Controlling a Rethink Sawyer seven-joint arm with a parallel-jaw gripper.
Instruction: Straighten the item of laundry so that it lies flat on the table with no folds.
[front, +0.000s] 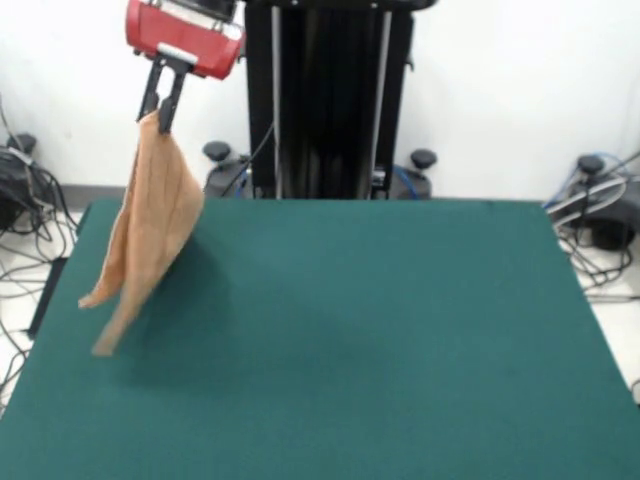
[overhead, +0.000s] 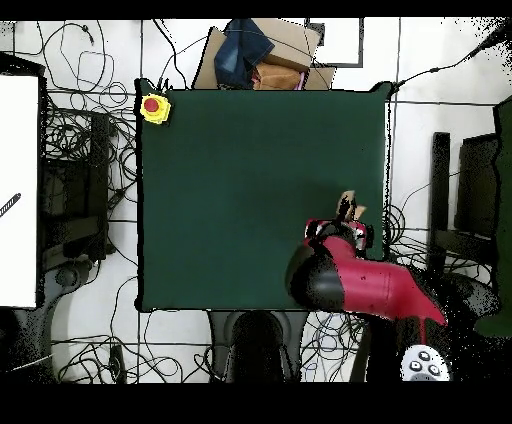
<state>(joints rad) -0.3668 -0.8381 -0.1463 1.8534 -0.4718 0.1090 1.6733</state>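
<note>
Your black-fingered gripper (front: 163, 108) is clamped on the orange-tan terry towel (front: 150, 225), which dangles bunched below it over the dark green felt table (front: 400, 330); flattening remains undone.

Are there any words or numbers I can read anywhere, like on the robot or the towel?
None can be read in either view.
The red tool holding the towel up shows no letters.
The towel shows no writing, and no tag can be seen.
The table is plain green.
The yellow box with a red button at a table corner has no readable label.
</note>
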